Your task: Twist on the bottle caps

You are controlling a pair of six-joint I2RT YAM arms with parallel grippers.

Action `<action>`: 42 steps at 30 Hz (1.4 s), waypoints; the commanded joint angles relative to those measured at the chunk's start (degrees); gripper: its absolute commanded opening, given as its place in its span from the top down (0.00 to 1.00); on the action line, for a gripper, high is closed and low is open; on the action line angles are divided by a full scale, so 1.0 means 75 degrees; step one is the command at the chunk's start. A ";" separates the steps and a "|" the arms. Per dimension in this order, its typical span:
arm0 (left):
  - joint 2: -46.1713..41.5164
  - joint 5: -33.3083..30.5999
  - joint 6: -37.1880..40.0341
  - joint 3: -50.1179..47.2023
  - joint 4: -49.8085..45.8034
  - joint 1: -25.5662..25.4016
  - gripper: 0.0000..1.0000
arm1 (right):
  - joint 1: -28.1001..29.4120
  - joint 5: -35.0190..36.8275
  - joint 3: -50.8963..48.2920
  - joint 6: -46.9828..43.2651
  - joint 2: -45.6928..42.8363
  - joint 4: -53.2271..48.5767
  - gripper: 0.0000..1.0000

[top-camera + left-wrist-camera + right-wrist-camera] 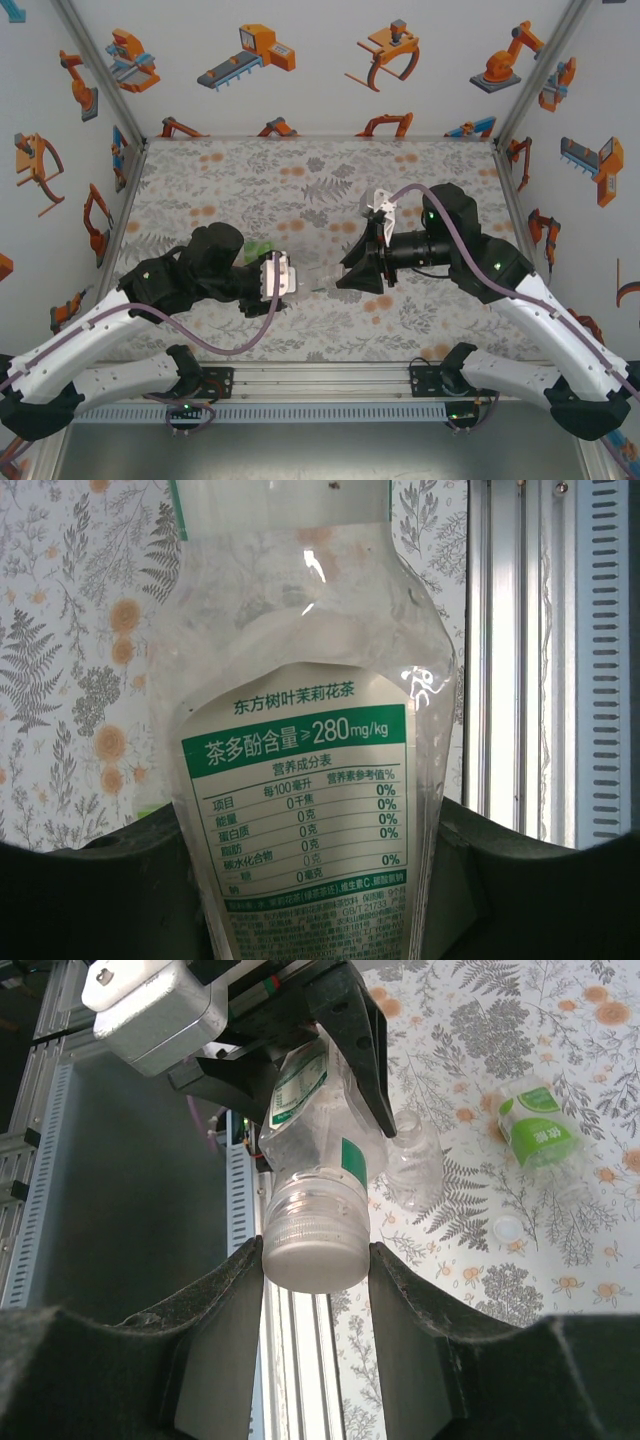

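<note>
The bottle [305,1120] is held off the desk [300,180], between the two arms and near the middle of the scene. Its long axis runs left to right, tilted with the mouth end higher. The base points left into the left tool [310,880] and the mouth points right.

The left tool is clenched on the labelled body of the bottle, with its dark fingers [90,900] on either side of the label.

The right tool [313,1260] faces the mouth head-on from the right. It is clenched on the pale ribbed cap [312,1230], with a pad pressed against each side. The cap sits over the neck, square to it as far as the right wrist view shows. I cannot tell how far the threads have taken.

Everything turns on that line-up. The bottle's axis and the right tool's own forward axis look nearly the same line, so a roll of the right wrist should spin the cap about the neck rather than drag it sideways. The right arm is the one at the cap, and the left arm only braces. Any tilt between the two axes would likely cross the threads.

On the desk, to the far side of the left tool, lie a colourless bottle [415,1165], a green-labelled bottle [540,1130] and a loose white cap [508,1228].
</note>
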 commanded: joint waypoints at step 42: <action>0.0035 0.0501 0.0146 0.0072 0.0755 -0.0068 1.00 | 0.1258 0.1745 0.0379 0.1997 0.0302 -0.0499 1.00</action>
